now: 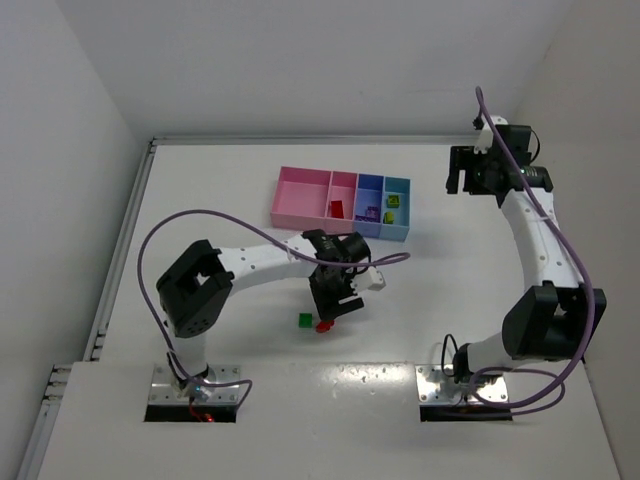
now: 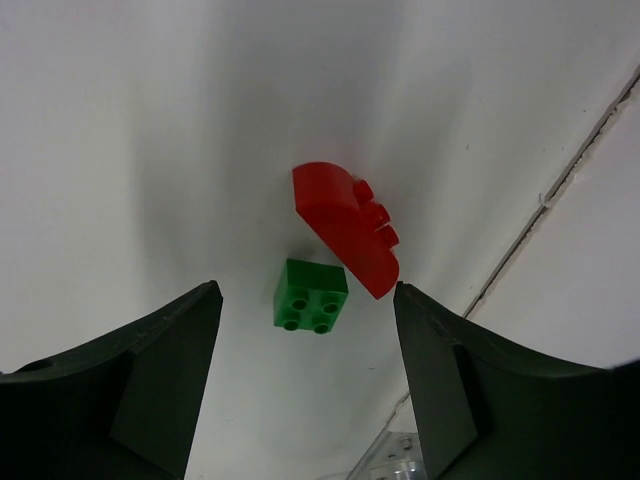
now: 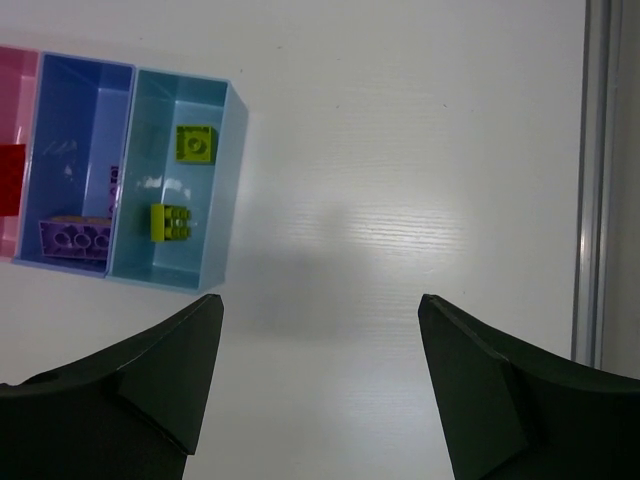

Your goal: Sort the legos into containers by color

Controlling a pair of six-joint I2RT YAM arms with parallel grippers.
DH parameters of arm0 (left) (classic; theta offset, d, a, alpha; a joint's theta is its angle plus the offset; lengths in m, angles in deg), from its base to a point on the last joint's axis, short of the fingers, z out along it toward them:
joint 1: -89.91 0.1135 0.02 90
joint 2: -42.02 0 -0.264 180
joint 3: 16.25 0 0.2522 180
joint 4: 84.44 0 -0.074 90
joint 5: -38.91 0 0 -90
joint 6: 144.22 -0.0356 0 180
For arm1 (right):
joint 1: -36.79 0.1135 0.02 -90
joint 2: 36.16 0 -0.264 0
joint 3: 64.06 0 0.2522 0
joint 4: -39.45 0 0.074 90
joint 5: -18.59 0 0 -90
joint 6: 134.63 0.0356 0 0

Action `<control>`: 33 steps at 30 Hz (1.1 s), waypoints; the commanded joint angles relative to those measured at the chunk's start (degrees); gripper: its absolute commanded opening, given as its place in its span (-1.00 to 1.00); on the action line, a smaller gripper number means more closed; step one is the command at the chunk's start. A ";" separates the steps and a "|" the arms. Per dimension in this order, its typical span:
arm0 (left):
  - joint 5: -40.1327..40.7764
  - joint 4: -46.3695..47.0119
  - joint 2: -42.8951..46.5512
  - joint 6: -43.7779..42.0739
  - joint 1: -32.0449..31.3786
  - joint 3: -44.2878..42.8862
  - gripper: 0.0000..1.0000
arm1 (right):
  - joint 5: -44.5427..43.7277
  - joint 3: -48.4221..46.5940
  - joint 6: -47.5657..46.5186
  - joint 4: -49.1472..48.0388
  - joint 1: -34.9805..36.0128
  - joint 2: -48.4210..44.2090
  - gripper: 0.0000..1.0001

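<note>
A dark green lego [image 2: 311, 295] and a red curved lego [image 2: 345, 225] lie touching on the white table; the top view shows the green [image 1: 305, 320] and the red [image 1: 323, 325]. My left gripper [image 2: 306, 288] is open and empty, hovering over them with the green one between the jaws. The containers [image 1: 304, 190] stand at the back. The narrow pink bin holds a red lego [image 1: 337, 208], the blue-violet bin [image 3: 72, 110] two purple legos [image 3: 75, 238], the light blue bin [image 3: 228, 190] two yellow-green legos [image 3: 195, 143]. My right gripper [image 3: 320, 300] is open and empty, to the right of the bins.
A metal rail [image 1: 125, 230] runs along the table's left edge, and another [image 3: 595, 180] runs along the right edge. Walls close in on the left, back and right. A seam [image 2: 560, 185] crosses the table near the left arm's base plate.
</note>
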 commanded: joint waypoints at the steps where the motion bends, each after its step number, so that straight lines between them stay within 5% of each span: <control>1: 3.00 1.24 0.55 3.21 -1.87 1.33 0.51 | 3.36 0.08 1.22 -1.74 -0.63 -1.83 0.59; 18: -1.83 2.29 -5.07 3.73 -5.20 2.57 0.10 | 5.65 0.17 1.22 -1.74 -1.77 -1.30 0.59; 25: 0.53 3.43 -3.33 3.73 -5.21 2.04 -0.84 | 6.79 0.70 1.22 -2.27 -1.77 -1.30 0.59; 33: 4.49 3.96 4.50 5.57 3.12 -9.61 -0.90 | 8.46 1.75 1.22 -2.27 -1.77 -1.30 0.59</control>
